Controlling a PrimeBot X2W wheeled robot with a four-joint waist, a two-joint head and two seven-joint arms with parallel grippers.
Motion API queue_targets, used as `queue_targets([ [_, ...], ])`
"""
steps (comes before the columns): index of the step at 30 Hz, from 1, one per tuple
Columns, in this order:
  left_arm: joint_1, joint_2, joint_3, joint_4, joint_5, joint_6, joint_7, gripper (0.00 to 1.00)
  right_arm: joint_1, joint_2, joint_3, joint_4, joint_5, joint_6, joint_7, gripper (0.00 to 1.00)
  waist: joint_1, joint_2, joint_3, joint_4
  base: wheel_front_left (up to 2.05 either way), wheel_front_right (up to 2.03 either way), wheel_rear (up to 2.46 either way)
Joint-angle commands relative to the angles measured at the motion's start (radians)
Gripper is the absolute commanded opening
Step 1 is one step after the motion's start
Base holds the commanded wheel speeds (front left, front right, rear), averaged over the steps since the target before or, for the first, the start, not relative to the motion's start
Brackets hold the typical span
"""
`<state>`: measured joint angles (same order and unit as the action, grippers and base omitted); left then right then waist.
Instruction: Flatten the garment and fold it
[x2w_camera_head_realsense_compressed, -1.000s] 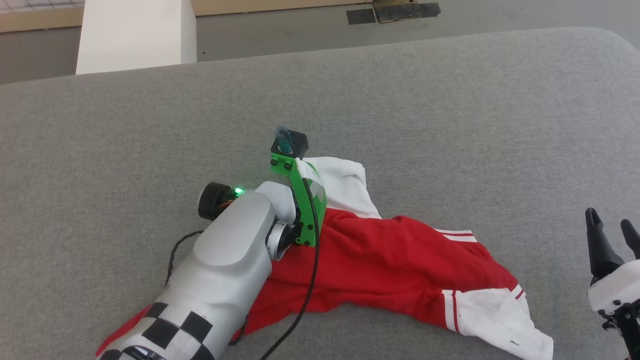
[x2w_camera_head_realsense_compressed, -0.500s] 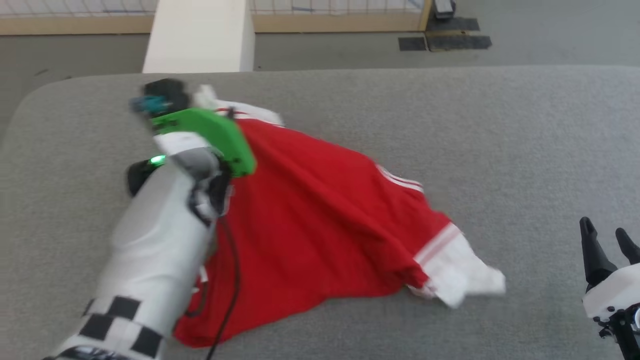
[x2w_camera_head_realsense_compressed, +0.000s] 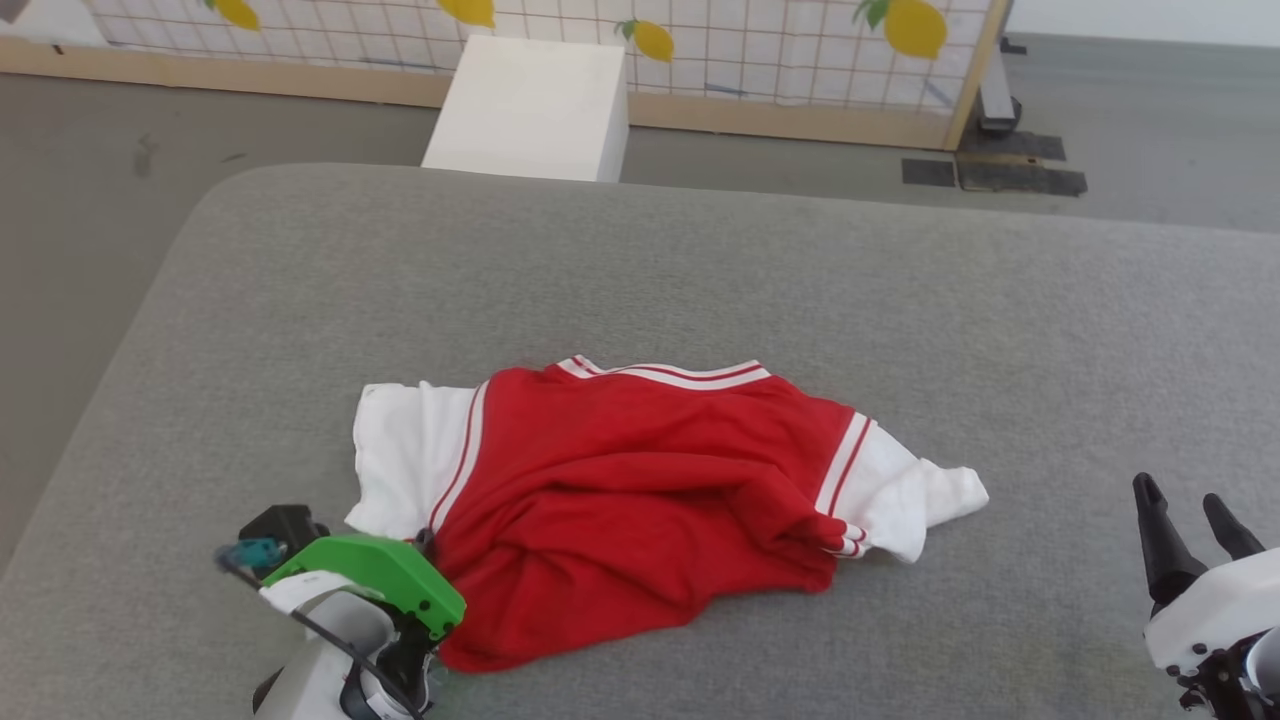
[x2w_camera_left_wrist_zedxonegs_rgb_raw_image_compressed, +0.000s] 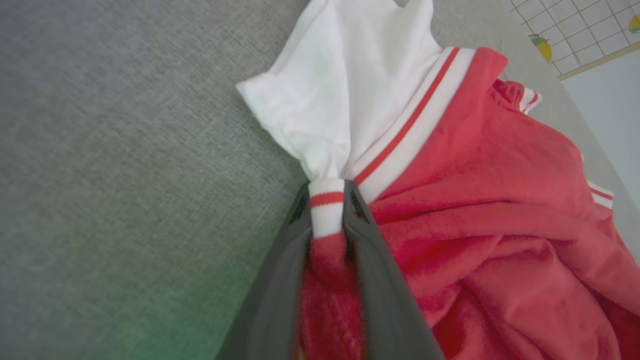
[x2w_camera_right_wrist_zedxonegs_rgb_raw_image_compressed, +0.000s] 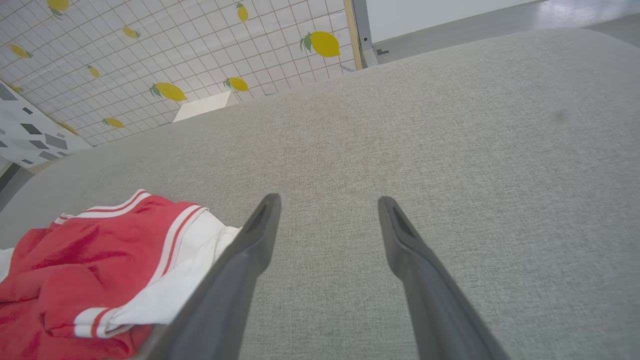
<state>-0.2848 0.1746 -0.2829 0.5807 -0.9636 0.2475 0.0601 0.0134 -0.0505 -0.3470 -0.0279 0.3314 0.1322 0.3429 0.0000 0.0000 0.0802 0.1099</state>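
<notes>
- Since half a second ago, the left arm has drawn back from the far left of the grey cushion to its near left corner, and the garment has come with it. The head camera has also swung, so part of the apparent shift is the camera's.
- Garment position: on the cushion, left of centre and towards the near side, rumpled and only partly spread.
- Orientation: the long axis runs left to right across the cushion. The white left sleeve points left and the white right sleeve points right.
- A white band with red stripes lies along the far edge. The red body bunches in folds towards the near edge.
- Left gripper: pressed together on the garment. A strip of white cuff with one red stripe, and red cloth behind it, sits pinched between the two dark fingers. The hold is at the near corner of the left sleeve.
- A green bracket on the left wrist covers the fingers from the head camera.
- Right gripper: fingers spread, nothing between them, held over bare cushion at the near right, apart from the right sleeve.
- Beyond the far edge: a white box on the floor and a lemon-patterned panel behind it.
</notes>
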Motion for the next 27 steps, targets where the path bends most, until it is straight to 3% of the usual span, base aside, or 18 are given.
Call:
queue_targets([
  [1,0.026,-0.002,0.012,-0.017,-0.01,-0.002,-0.01,1.0,0.008,0.0,0.006,0.001,0.001,-0.002,-0.003,1.0,0.0,0.0,-0.015,0.017,0.0,0.0,0.0],
  [3,0.037,0.012,0.029,-0.07,-0.004,-0.01,-0.056,1.0,0.004,0.0,0.013,-0.002,-0.009,-0.002,-0.002,1.0,0.0,0.0,-0.018,0.025,0.0,0.0,0.0],
  [7,0.048,0.059,0.063,-0.208,0.074,-0.032,-0.246,1.0,-0.015,0.0,0.051,-0.005,-0.038,-0.002,0.027,1.0,0.0,0.0,-0.017,0.029,0.0,0.0,0.0],
  [12,0.101,0.093,0.075,-0.39,0.3,0.0,-0.32,1.0,-0.071,-0.01,0.162,0.016,-0.129,-0.002,0.13,1.0,0.0,0.0,-0.004,0.023,0.0,0.0,0.0],
  [15,0.144,0.055,0.116,-0.496,0.429,0.013,-0.321,1.0,-0.138,-0.036,0.257,0.057,-0.179,-0.002,0.205,1.0,0.0,0.0,0.016,0.019,0.0,0.0,0.0],
  [19,0.186,-0.013,0.14,-0.554,0.529,-0.004,-0.322,1.0,-0.264,-0.089,0.38,0.15,-0.235,-0.002,0.285,1.0,0.0,0.0,0.049,0.029,0.0,0.0,0.0],
  [27,0.198,-0.09,0.174,-0.557,0.601,-0.061,-0.322,1.0,-0.445,-0.146,0.552,0.385,-0.278,-0.002,0.336,1.0,0.0,0.0,0.11,0.071,0.0,0.0,0.0],
])
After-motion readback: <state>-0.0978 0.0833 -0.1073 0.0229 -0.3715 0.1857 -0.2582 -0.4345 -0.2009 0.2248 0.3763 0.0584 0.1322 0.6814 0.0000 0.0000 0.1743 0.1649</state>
